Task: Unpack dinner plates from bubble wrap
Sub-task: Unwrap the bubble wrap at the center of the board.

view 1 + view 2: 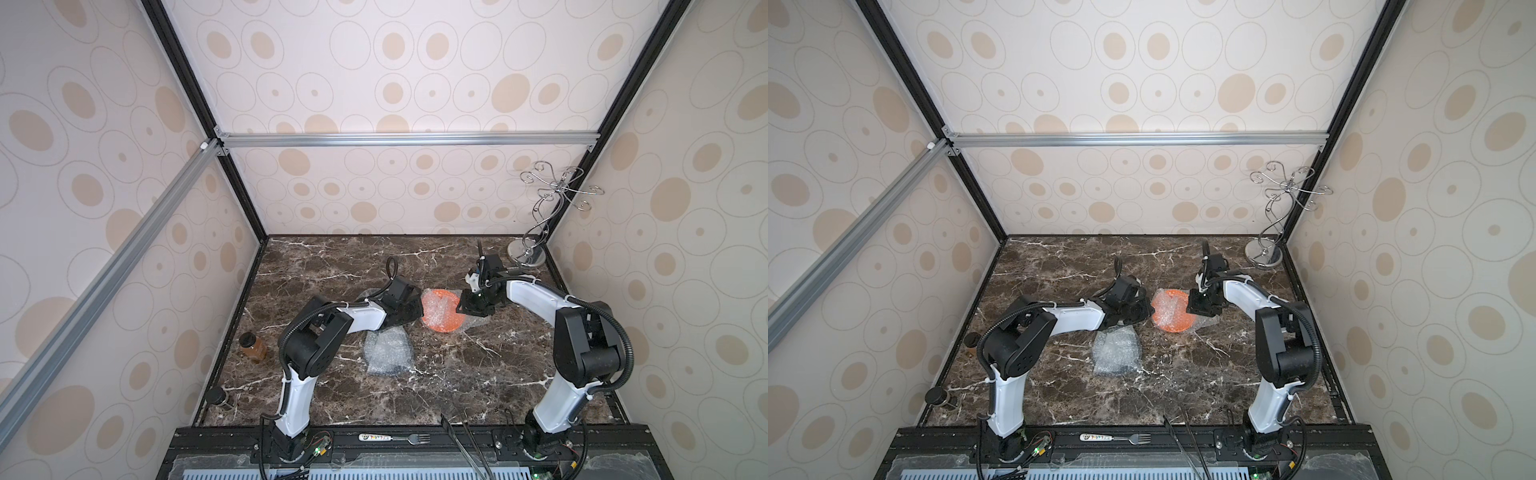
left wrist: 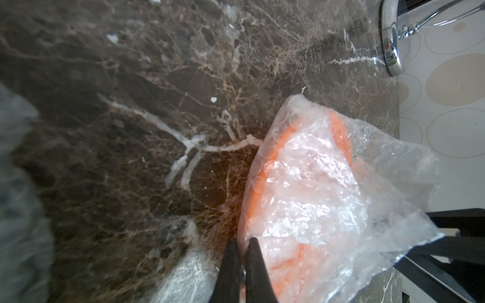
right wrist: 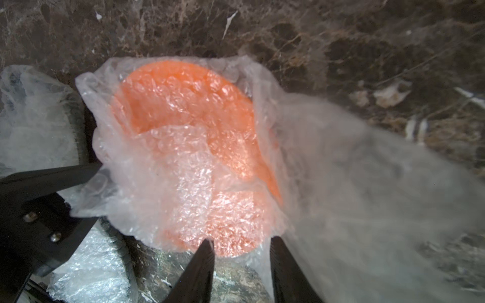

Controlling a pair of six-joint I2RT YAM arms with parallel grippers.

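Currently: orange dinner plate (image 1: 444, 322), lying mid-table on the marble tabletop (image 1: 332, 266), draped in loose bubble wrap (image 3: 183, 170). Left gripper (image 2: 242, 249): fingers pressed together at the wrap's edge; whether film is pinched between them cannot be told. Right gripper (image 3: 242, 240): fingers parted, straddling the wrapped rim; a grasp cannot be confirmed. Second bubble-wrap bundle (image 1: 388, 353): nearer the arm bases, apart from the plate. Chrome wire stand (image 1: 527, 253): far right corner.
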